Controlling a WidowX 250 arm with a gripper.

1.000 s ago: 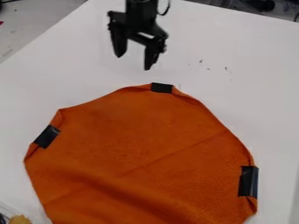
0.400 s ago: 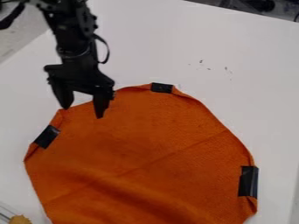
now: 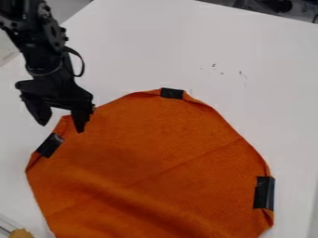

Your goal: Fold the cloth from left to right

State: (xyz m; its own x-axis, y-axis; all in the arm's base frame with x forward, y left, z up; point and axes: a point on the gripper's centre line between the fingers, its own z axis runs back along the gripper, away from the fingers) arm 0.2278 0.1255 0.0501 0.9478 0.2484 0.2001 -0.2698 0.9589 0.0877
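Observation:
The black gripper (image 3: 61, 126) hangs at the upper left, over the upper left edge of the orange cloth (image 3: 155, 158). Its two fingers are spread apart with nothing held between them. One finger is over the white table left of the cloth, the other over the cloth. Just below the gripper, a black patch (image 3: 50, 145) marks the cloth's left edge. Another dark patch (image 3: 172, 93) is at the top edge, and a third (image 3: 264, 192) at the right edge. The cloth lies spread out, with soft wrinkles in its lower part.
The white table (image 3: 149, 42) carries a few small dark marks at the upper right. A yellowish object (image 3: 21, 233) lies in the bottom left corner, by a clear edge. Dark items stand beyond the table's far edge at the top right.
From the top centre, the gripper has moved left and down to the cloth's upper left edge. Its fingers have stayed apart. The cloth's outline looks unchanged.

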